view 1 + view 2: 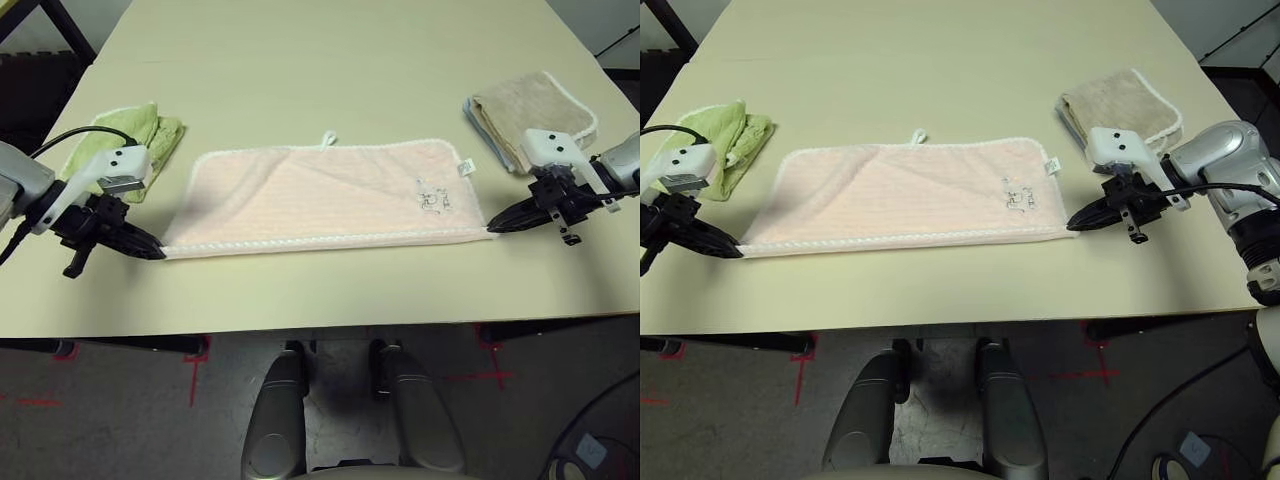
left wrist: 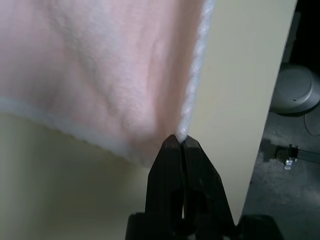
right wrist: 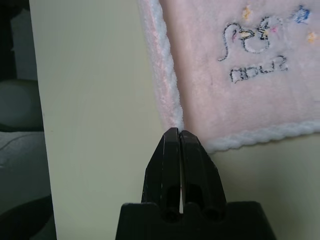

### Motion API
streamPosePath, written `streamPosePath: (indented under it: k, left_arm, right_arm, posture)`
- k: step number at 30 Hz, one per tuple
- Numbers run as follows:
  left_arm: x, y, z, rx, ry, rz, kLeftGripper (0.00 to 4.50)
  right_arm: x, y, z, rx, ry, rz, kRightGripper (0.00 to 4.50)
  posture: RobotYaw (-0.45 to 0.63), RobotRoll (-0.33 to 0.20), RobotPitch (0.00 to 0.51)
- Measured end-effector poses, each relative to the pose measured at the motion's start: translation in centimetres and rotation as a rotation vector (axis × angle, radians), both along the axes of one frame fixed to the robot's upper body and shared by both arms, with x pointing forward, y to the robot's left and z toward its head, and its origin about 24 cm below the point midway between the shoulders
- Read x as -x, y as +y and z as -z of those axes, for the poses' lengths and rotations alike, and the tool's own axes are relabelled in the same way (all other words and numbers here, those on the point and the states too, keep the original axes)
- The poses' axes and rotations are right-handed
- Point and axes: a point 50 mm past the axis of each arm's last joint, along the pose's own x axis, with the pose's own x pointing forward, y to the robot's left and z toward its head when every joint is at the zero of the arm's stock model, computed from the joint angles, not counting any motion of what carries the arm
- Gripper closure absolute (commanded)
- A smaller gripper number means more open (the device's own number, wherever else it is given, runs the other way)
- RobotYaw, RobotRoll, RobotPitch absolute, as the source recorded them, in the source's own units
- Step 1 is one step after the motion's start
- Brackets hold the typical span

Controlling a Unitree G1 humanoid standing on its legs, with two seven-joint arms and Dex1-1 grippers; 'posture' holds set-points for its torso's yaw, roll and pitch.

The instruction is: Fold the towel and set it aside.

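Crumpled light green towel [image 1: 128, 142] at left, partly hidden behind left gripper [image 1: 157, 250] pinched shut on near-left corner of pale pink terry towel with white scalloped trim [image 1: 320, 200], lying spread out mid-frame on cream table [image 1: 320, 60], right gripper [image 1: 491, 228] clamped on its near-right corner, folded beige-tan towel [image 1: 535, 110] upper right, partly behind that arm.

On my screens I count four towels on one tabletop [image 1: 300, 60]: one pale pink towel [image 1: 320, 195] with white trim, one light green towel [image 1: 150, 130], one beige-tan towel [image 1: 535, 105], one blue-grey towel under it. On the pink one I count one embroidered mark [image 1: 432, 198], one white tag [image 1: 465, 167] and one small white loop [image 1: 327, 139]. Pincers: two, one left pincer [image 1: 158, 250] and one right pincer [image 1: 490, 228].
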Motion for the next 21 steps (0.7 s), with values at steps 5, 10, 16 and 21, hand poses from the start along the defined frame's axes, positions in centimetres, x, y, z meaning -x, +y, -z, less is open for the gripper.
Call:
streamPosePath:
  k: [5,10,16,21]
  left_arm:
    - [-2.3,-0.5,-1.5,-0.014,-0.107,-0.019,4.49]
    - [-3.6,-1.1,-2.6,-0.030,-0.197,-0.030,4.49]
    - [-4.6,-1.3,-3.4,-0.055,-0.303,-0.063,4.49]
    - [-4.9,-1.1,-3.5,-0.072,-0.362,-0.101,4.49]
  right_arm:
    - [-0.7,-0.4,-0.3,-0.003,-0.047,0.037,4.50]
    - [-1.6,-1.0,-0.8,-0.044,-0.139,0.107,4.50]
    - [-2.7,-0.8,-1.2,-0.095,-0.292,0.177,4.50]
    - [-3.6,0.0,-0.9,-0.104,-0.387,0.197,4.50]
  posture:
    - [0.01,0.000,0.244]
    - [0.01,0.000,0.247]
    - [0.01,0.000,0.247]
    - [0.02,0.000,0.253]
